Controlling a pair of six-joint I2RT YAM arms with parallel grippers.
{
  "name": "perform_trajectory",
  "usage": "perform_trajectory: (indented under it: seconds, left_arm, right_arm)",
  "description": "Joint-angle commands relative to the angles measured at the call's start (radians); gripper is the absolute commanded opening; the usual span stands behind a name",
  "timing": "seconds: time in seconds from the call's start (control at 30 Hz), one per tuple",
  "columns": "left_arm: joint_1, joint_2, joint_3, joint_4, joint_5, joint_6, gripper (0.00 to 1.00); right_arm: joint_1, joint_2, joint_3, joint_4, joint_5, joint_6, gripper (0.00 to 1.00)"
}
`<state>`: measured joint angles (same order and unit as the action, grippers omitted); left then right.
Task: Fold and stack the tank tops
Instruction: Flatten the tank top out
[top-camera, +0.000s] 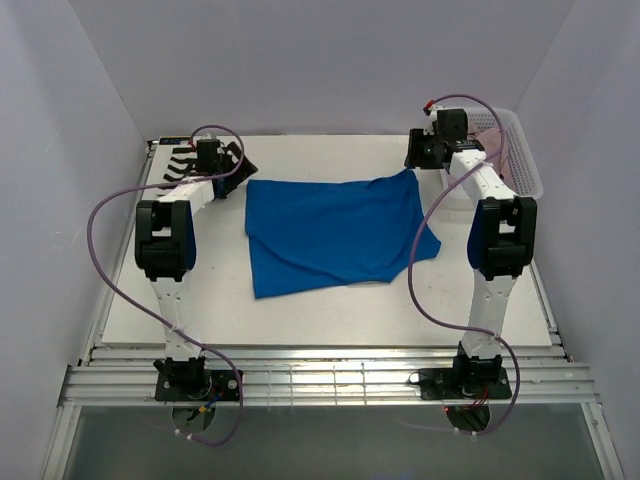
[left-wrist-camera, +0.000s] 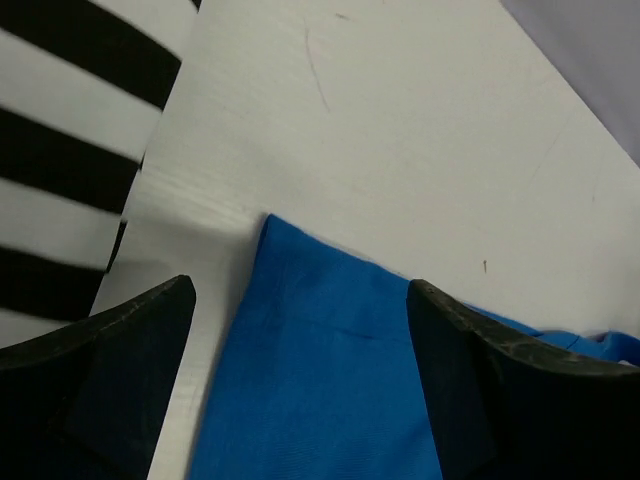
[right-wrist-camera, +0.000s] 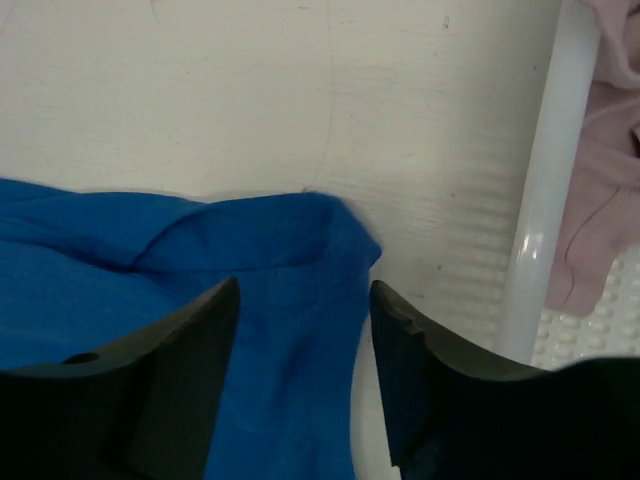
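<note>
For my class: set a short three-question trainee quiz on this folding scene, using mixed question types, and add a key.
1. Fill in: the left gripper and the right gripper hover over the far corners of the blue tank top with jaws ____.
2. Which top lies at the table's far left, beside the left gripper? A pink; B striped; C blue.
3. True or false: the blue tank top lies in the white basket.
Key: 1 open; 2 B, the striped tank top; 3 false, it lies spread on the table.
</note>
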<state>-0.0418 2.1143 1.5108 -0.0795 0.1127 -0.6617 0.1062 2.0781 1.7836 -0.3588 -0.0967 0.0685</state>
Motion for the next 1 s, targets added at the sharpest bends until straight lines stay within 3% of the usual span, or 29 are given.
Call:
perform_trajectory:
  seconds: [0.0, 0.1, 0.23, 0.3, 0.4, 0.43, 0.57, 0.7, 0.97]
  left_arm:
    - [0.006, 0.01, 0.153, -0.026, 0.06, 0.045, 0.98]
    - [0.005, -0.033, 0.099, 0.003, 0.113, 0.037, 0.98]
    - [-0.012, -0.222, -0.064, 0.006, 0.134, 0.025, 0.98]
    - [-0.035, -0.311, -0.197, -0.015, 0.119, 0.013, 0.98]
    - [-0.072, -0.566, -0.395, -0.075, 0.039, -0.018, 0.98]
    - [-0.076, -0.567, -0.444, -0.075, 0.032, -0.027, 0.98]
    - [-0.104, -0.825, -0.651, -0.179, 0.025, -0.093, 0.98]
    - [-0.128, -0.956, -0.784, -0.262, 0.028, -0.122, 0.98]
    - [-0.135, -0.939, -0.929, -0.29, 0.105, -0.15, 0.98]
  right_arm:
    - [0.003, -0.01, 0.142, 0.006, -0.096, -0.042, 0.65]
    - [0.015, -0.099, 0.053, 0.069, -0.11, -0.05, 0.69]
    - [0.036, -0.261, -0.172, 0.095, -0.138, -0.05, 0.77]
    - [0.039, -0.378, -0.271, 0.103, -0.133, -0.038, 0.94]
    - [0.039, -0.53, -0.532, 0.123, -0.111, 0.005, 0.9]
    - [0.039, -0.565, -0.533, 0.123, -0.101, 0.017, 0.9]
    - [0.032, -0.714, -0.752, 0.101, -0.031, 0.092, 0.9]
    - [0.001, -0.766, -0.863, 0.095, -0.029, 0.172, 0.9]
    - [-0.083, -0.673, -0.918, 0.092, -0.1, 0.22, 0.9]
